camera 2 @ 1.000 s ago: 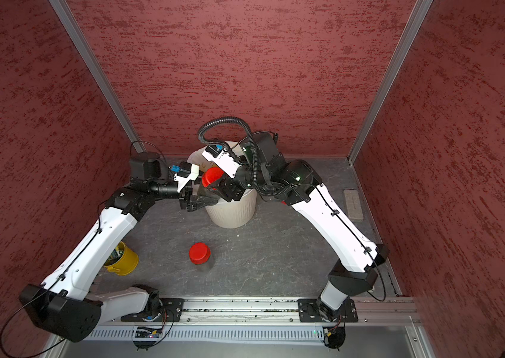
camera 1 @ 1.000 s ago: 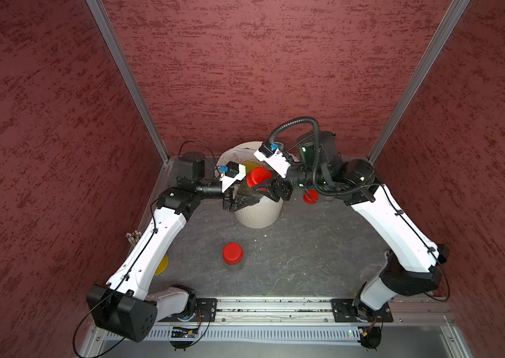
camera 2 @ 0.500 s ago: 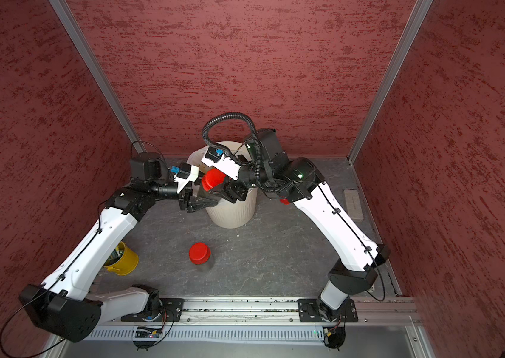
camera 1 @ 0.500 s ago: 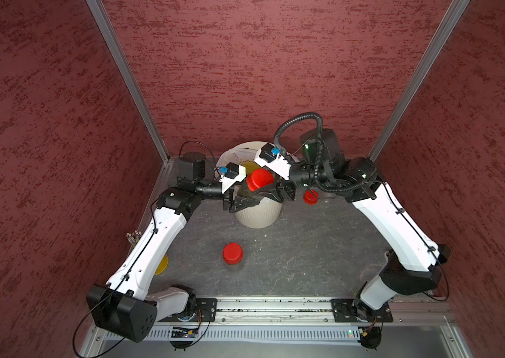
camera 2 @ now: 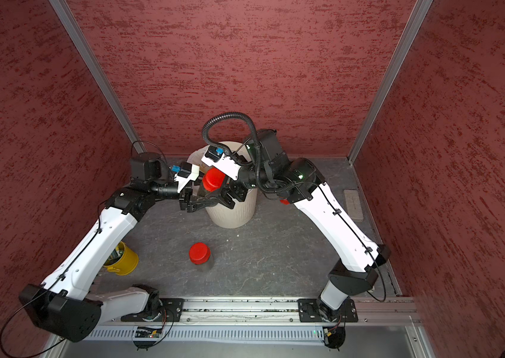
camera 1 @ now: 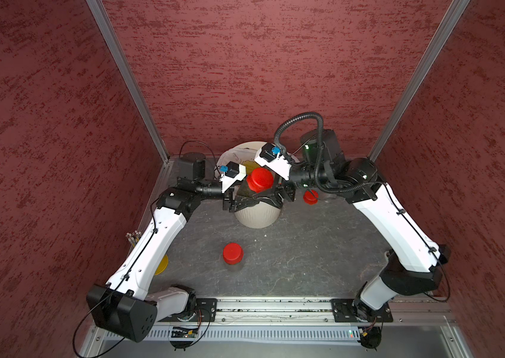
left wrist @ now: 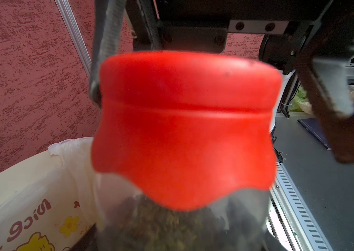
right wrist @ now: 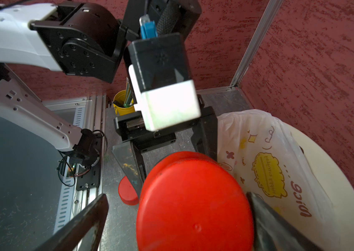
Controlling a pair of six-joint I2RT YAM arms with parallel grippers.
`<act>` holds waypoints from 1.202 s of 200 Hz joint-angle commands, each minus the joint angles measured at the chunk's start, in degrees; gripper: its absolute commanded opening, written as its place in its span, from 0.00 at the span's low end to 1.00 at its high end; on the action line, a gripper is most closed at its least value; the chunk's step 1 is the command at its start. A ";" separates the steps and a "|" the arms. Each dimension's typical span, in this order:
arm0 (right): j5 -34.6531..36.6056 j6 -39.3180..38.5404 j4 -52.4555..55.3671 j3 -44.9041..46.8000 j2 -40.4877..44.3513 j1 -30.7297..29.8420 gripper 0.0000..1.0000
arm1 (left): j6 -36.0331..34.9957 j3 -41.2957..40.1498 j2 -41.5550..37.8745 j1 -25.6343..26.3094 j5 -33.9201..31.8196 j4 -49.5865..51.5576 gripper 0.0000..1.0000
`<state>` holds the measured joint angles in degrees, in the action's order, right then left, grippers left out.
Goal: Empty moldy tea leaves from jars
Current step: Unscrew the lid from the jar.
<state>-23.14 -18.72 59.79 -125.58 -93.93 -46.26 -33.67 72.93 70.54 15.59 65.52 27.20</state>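
Observation:
A clear jar with tea leaves inside and a red lid hangs tilted over the front rim of the cream bin. My left gripper is shut on the jar's body. My right gripper stands open around the lid, with one of its fingers clearly apart from it. A second jar stands mid-table. A third jar's red lid shows behind my right arm.
The bin holds a white printed bag. A yellow cup with pencils stands at the left under my left arm. A grey pad lies by the right wall. Red walls close in three sides.
My right gripper's jaws have spread wide off the red lid. The lid stays on the jar, which has hardly moved in my left gripper.

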 commanded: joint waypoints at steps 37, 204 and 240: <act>9.27 15.67 -4.36 1.47 4.44 -0.35 0.99 | 0.48 0.85 0.39 -0.43 -0.57 -0.48 0.66; 17.29 24.65 -5.97 4.70 3.24 -5.42 0.92 | 0.46 1.08 0.47 -0.53 -0.67 -0.39 0.67; 17.82 24.65 -5.87 4.55 2.68 -5.42 0.91 | 0.49 1.07 0.48 -0.49 -0.58 -0.46 0.66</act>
<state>-6.79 4.73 55.51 -121.16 -90.83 -51.29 -33.69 72.93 70.94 15.38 64.34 27.18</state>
